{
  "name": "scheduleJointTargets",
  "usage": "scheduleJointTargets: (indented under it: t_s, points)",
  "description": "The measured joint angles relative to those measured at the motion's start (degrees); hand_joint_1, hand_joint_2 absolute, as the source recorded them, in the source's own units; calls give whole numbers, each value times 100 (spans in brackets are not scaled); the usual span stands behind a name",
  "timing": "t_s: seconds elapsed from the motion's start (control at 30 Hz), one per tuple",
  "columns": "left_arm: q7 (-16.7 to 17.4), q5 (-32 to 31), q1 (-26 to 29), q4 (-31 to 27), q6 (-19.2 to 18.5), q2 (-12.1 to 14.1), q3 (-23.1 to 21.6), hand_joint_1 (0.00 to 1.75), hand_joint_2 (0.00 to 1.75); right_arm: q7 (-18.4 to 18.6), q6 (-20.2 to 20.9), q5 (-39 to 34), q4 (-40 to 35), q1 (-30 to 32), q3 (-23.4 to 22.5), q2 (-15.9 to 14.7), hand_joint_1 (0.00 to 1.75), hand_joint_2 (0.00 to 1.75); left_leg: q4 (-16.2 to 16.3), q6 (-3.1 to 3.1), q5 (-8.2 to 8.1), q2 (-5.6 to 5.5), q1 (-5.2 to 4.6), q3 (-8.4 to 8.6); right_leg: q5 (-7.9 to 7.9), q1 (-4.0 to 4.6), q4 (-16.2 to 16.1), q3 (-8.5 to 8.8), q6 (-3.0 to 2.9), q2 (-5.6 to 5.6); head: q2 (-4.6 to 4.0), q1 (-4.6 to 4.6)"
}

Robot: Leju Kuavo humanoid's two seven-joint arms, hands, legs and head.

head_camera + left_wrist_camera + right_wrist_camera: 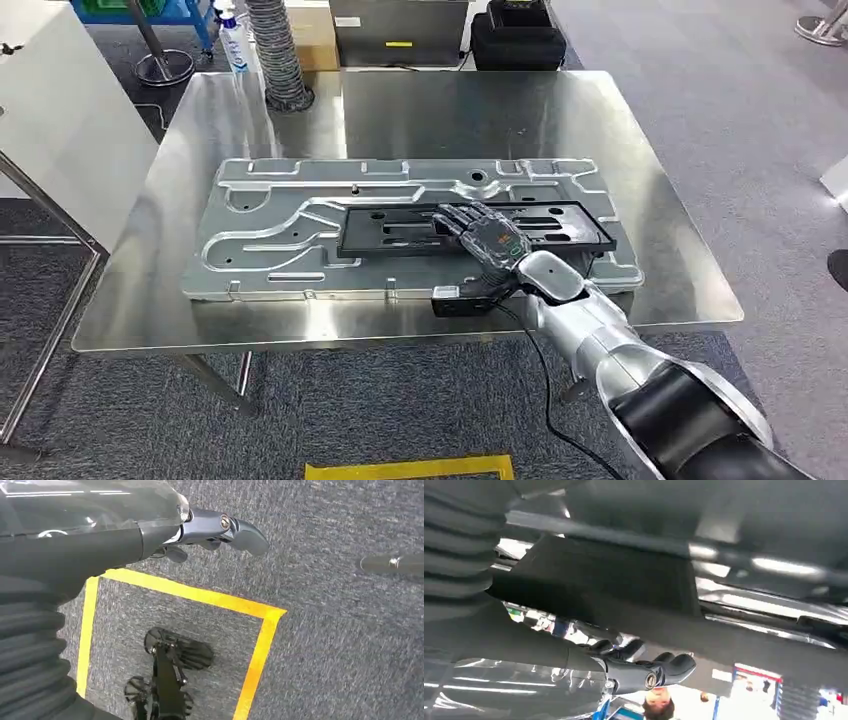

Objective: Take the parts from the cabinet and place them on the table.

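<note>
Steel worktop (pixel 620 150) carrying a silver plate (pixel 270 240), with a black frame part (pixel 400 235) lying flat on top. Right hand (pixel 487 240) resting on the frame, fingers spread over it; it has just let go. Left hand (pixel 220 530) hanging over carpet, holding nothing, fingers loosely apart. Placing step, probably near its end. Next: lifting straight up, then drawing back past the near edge. Open room on the worktop's far side.

steel table (pixel 200 120) | large silver plate (pixel 270 235) flat on it
</note>
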Motion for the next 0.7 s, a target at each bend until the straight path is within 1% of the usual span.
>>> scheduleJointTargets:
  t_s: [0.03, 0.07, 0.1, 0.17, 0.2, 0.23, 0.27, 0.3, 0.33, 0.37, 0.4, 0.43, 0.47, 0.5, 0.53, 0.57, 0.6, 0.63, 0.67, 0.7]
  points:
    - [-11, 9, -1, 0, 4, -7, 0, 0, 0, -22, -63, -20, -7, -6, -42, 0, 0, 0, -1, -1, 0, 1, -6, 6, 196, 30, -514, 268, -77, 0, 0, -2]
    - [-17, 9, -5, 0, 9, -39, 0, 0, 0, -56, -164, -61, -20, -3, -83, 2, 0, 0, 2, -29, -2, 5, -32, -2, 150, 60, -721, 369, -111, -15, 0, -2]
    - [-20, 9, -2, 0, 9, -37, 0, 0, 0, -118, -320, -144, -43, 10, -128, 9, 0, 0, -3, -58, 7, 5, -16, -3, 193, 74, -756, 357, -108, -33, 0, 0]
    - [-28, 9, 14, 0, 9, -39, 0, 0, 0, -269, -704, -302, -88, 47, -256, 9, 0, 0, -41, -129, 24, 10, 1, 5, 188, 93, -746, 347, -121, -28, 0, -2]
    - [-31, 9, 12, 0, 9, -42, 0, 0, 0, -306, -802, -337, -118, 51, -317, 9, 0, 0, -78, -169, 34, 8, -22, 32, 229, 72, -828, 375, -153, -29, 0, 0]
    - [-33, 6, 13, 0, 9, -42, 0, 0, 0, -326, -844, -348, -158, 61, -365, 15, 0, 0, -20, -181, -16, 18, -6, 15, 286, 11, -929, 444, -153, -56, 0, -2]
    - [-35, 6, 16, 0, 9, -46, 0, 0, 0, -332, -874, -363, -160, 55, -398, 15, 0, 0, 172, -196, -179, 17, -22, -58, 310, 9, -981, 477, -193, -50, 0, -2]
    - [-35, 9, 19, 0, 11, -44, 0, 0, 0, -334, -874, -376, -166, 58, -426, 28, 0, 0, 570, -213, -409, 17, -9, -220, 314, 11, -989, 475, -202, -52, 0, 0]
    - [-35, 9, 19, 0, 13, -37, 0, 0, 0, -339, -874, -389, -173, 78, -457, 39, 0, 0, 1044, -235, -638, 17, -6, -432, 310, 13, -983, 470, -208, -51, 0, -2]
    - [-35, 9, 21, 0, 13, -33, 0, 0, 0, -345, -874, -387, -173, 109, -468, 44, 0, 0, 1482, -255, -817, 17, -7, -639, 309, 19, -980, 464, -209, -51, 0, -2]
    - [-35, 9, 25, 0, 13, -33, 0, 0, 0, -347, -874, -389, -173, 140, -474, 44, 0, 0, 1701, -266, -857, 18, -7, -741, 309, 22, -973, 459, -209, -52, 0, -2]
    - [-35, 9, 31, 0, 11, -33, 0, 0, 0, -352, -874, -389, -173, 171, -489, 44, 0, 0, 1629, -272, -753, 18, -6, -705, 306, 22, -959, 457, -205, -51, 0, -2]
    - [-35, 9, 34, 0, 13, -33, 0, 0, 0, -354, -874, -389, -173, 180, -500, 44, 0, 0, 1273, -272, -532, 19, -6, -522, 295, 21, -939, 457, -191, -49, 0, -2]
    - [-35, 9, 33, 0, 13, -31, 0, 0, 0, -371, -891, -400, -179, 178, -520, 44, 0, 0, 760, -266, -279, 21, -5, -255, 277, 17, -909, 457, -176, -46, 0, -2]
    - [-35, 9, 29, 0, 11, -22, 0, 0, 0, -426, -949, -444, -203, 178, -540, 46, 0, 0, 189, -254, -42, 27, -4, 54, 249, 12, -867, 457, -153, -45, 0, -2]
    - [-33, 9, 19, 0, 11, -20, 0, 0, 0, -569, -1127, -537, -273, 193, -607, 52, 0, 0, -41, -195, -141, 30, -15, 164, 227, 23, -838, 439, -122, -44, 0, -2]
    - [-35, 11, 19, 0, 9, -20, 0, 0, 0, -711, -1242, -612, -372, 208, -682, 52, 0, 0, -84, -157, -91, 25, -44, 170, 218, 49, -803, 416, -100, -34, 0, -2]
    - [-22, 15, 32, 0, 9, -20, 0, 0, 0, -875, -1325, -678, -508, 252, -770, 57, 0, 0, -60, -124, -87, 24, -29, 156, 229, 51, -806, 406, -82, -32, 0, -4]
    - [-15, 26, 38, 0, 7, -20, 0, 0, 0, -1146, -1390, -849, -817, 343, -949, 59, 0, 0, -53, -100, -88, 19, -39, 155, 233, 51, -817, 413, -59, -31, 0, -4]
    - [-15, 46, 42, 0, 4, -22, 0, 0, 0, -1330, -1399, -1074, -1213, 508, -1111, 52, 0, 0, -54, -68, -80, 12, -45, 154, 235, 52, -825, 419, -32, -35, 0, -2]
